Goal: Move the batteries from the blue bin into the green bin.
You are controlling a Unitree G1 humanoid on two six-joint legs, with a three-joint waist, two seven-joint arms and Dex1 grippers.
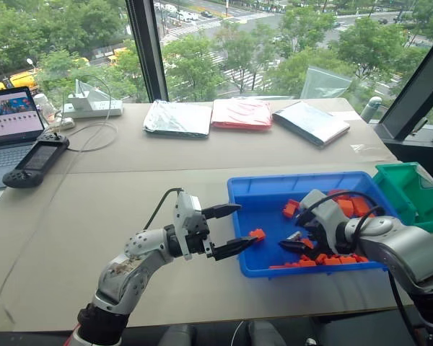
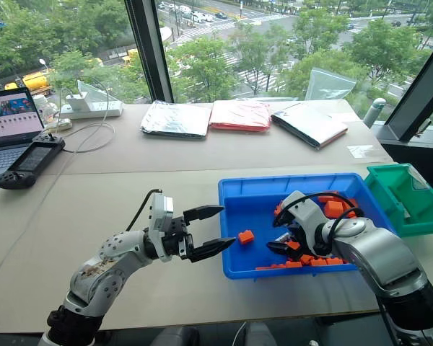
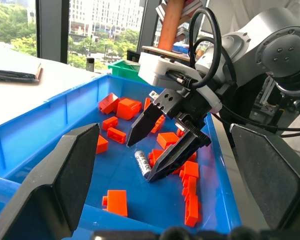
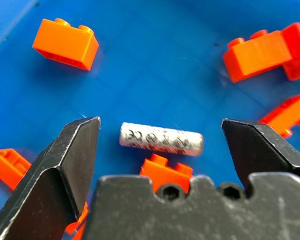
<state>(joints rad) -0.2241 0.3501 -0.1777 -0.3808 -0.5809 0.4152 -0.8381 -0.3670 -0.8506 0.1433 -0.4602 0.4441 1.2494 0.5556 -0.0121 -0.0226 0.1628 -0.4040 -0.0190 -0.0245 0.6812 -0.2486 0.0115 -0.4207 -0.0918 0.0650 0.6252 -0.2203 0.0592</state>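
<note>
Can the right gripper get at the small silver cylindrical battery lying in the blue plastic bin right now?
Probably yes. The right gripper is open inside the blue plastic bin, with the silver cylindrical battery lying flat between its fingertips. An orange plastic brick sits close beside the battery and may get nudged.

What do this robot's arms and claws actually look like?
Both arms are rounded silver-grey metal with darker joints. Each ends in a white block carrying two black, wedge-shaped fingers: the left gripper and the right gripper, whose fingers have ridged inner faces. A black cable loops over each wrist.
</note>
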